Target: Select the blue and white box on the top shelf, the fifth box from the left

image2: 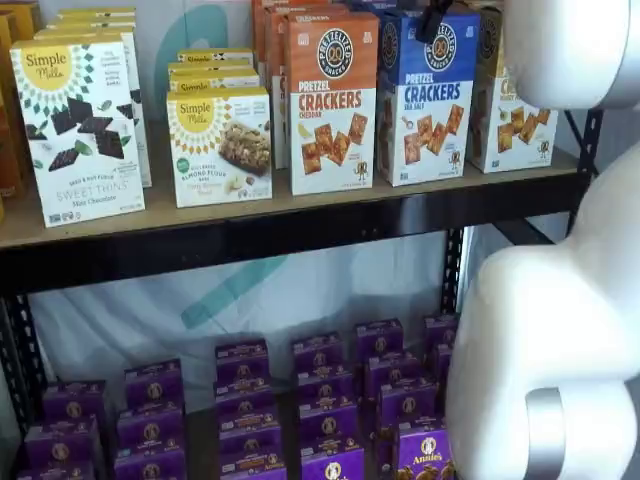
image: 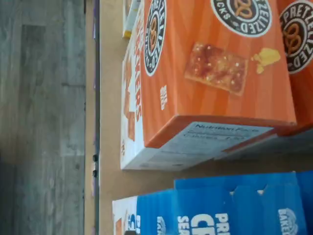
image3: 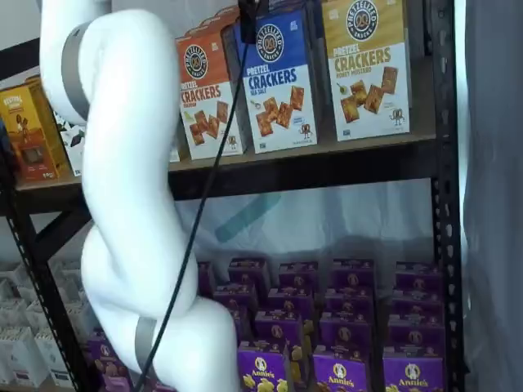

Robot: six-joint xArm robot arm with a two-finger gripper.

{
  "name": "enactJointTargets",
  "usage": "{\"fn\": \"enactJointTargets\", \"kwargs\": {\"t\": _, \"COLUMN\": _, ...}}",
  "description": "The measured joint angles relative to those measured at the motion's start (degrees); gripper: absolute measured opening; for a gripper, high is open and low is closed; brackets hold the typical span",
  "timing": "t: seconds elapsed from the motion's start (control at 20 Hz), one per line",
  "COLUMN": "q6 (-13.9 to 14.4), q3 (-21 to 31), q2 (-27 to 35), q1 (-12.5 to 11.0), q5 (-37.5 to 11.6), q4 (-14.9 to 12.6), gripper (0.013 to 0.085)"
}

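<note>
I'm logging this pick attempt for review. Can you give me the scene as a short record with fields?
target: blue and white box, upright at the front of the top shelf
neighbours: orange cheddar box on one side, yellow-topped box on the other
gripper: black fingers at the view's upper edge above the target; open or shut cannot be told
lower shelf: purple boxes
box grasped: no

Blue and white box (image2: 428,95) stands on top shelf (image2: 300,225), hemmed in: orange cheddar box (image2: 332,100) just beside one flank, yellow-topped box (image3: 365,65) near other flank, narrow gaps only. Front face mostly unobstructed. More boxes queue behind. Black cable (image3: 204,188) hangs across front.
</note>
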Motion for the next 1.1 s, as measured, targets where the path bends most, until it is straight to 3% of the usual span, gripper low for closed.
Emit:
{"fn": "enactJointTargets", "kwargs": {"t": 0.25, "q6": 0.18, "q3": -4.50, "q2": 3.01, "q1": 0.48, "q5": 5.03, "q4": -2.10, "gripper": 0.0850}}
{"fn": "enactJointTargets", "kwargs": {"t": 0.7, "q6": 0.15, "q3": -4.55, "q2": 3.29, "q1": 2.31, "q5": 4.17, "q4": -6.50, "gripper": 0.0850}}
{"fn": "enactJointTargets", "kwargs": {"t": 1.1, "q6": 0.14, "q3": -9.44, "q2": 6.35, "q1": 2.93, "q5": 8.76, "q4": -9.14, "gripper": 0.0850}}
